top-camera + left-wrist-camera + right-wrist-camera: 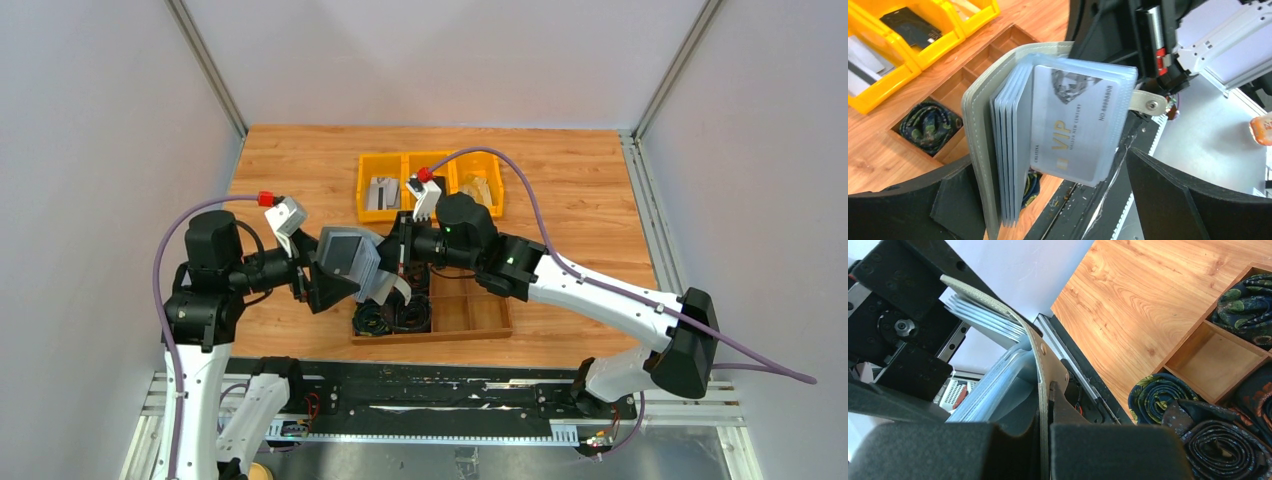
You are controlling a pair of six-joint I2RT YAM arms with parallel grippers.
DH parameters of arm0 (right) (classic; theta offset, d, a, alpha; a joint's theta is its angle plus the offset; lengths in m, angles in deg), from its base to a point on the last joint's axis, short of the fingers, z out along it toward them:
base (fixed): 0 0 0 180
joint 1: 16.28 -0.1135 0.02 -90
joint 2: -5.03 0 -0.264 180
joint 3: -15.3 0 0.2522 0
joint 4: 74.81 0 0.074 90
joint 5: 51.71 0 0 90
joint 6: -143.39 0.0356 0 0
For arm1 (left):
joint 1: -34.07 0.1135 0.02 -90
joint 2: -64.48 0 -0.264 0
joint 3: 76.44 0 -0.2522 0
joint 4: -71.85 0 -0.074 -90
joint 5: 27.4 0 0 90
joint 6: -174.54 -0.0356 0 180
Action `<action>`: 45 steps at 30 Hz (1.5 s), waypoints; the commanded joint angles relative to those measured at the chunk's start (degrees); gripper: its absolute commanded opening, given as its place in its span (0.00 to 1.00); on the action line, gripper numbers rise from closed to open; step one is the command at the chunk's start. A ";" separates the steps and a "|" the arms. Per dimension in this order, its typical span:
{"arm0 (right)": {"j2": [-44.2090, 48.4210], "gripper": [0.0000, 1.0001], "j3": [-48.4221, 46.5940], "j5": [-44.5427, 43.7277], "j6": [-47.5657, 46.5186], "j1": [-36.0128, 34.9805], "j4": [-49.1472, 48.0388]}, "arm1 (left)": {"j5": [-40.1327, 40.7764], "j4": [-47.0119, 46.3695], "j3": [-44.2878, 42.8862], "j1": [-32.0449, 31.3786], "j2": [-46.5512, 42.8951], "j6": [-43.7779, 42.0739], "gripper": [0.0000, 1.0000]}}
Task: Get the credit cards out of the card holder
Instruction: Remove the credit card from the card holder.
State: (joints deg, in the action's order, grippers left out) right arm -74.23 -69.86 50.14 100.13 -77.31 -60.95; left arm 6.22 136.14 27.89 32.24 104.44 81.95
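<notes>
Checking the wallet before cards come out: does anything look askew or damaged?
No damage shows. The card holder hangs open in mid-air, its cover pinched in the right gripper. Its clear sleeves fan out, and the front one, holding the VIP card, splays away from the rest.

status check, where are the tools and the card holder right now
Right tool shut on card holder cover, held aloft. Left tool open, fingers either side of it. VIP card in front sleeve, not yet pulled.
</notes>
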 commanded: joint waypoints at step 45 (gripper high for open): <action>12.86 0.78 11.54 16.60 -1.46 10.85 -9.10 | 2.92 6.21 -10.22 0.11 4.57 -4.99 0.00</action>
State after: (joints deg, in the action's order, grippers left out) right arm -64.31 -58.60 65.16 99.26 -70.38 -72.93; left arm 5.17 144.42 18.01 32.18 110.32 77.10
